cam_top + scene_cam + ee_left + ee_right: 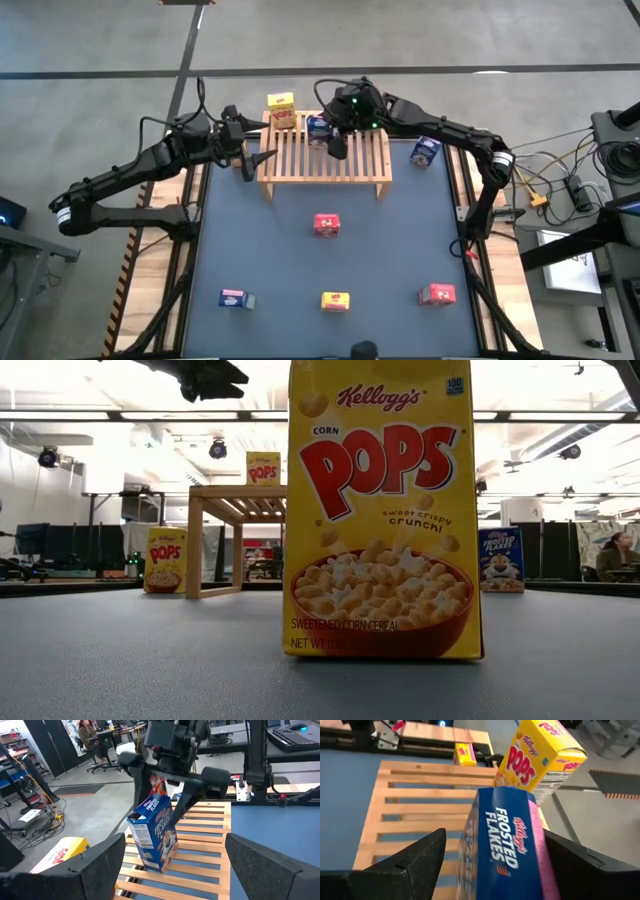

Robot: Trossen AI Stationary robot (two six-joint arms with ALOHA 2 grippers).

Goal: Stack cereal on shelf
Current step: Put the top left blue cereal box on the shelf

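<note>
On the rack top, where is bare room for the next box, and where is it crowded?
The wooden rack is crowded along its far edge: a yellow box, then the blue box between the right end effector's fingers. The near slats and the far right corner lie bare. The left end effector hangs open beside the rack's left end.

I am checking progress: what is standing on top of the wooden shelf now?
On the shelf stand a blue box and a yellow box. The right gripper covers part of it.

Blue Frosted Flakes box (502, 845) between open jaws, above slatted shelf (405, 815).
</note>
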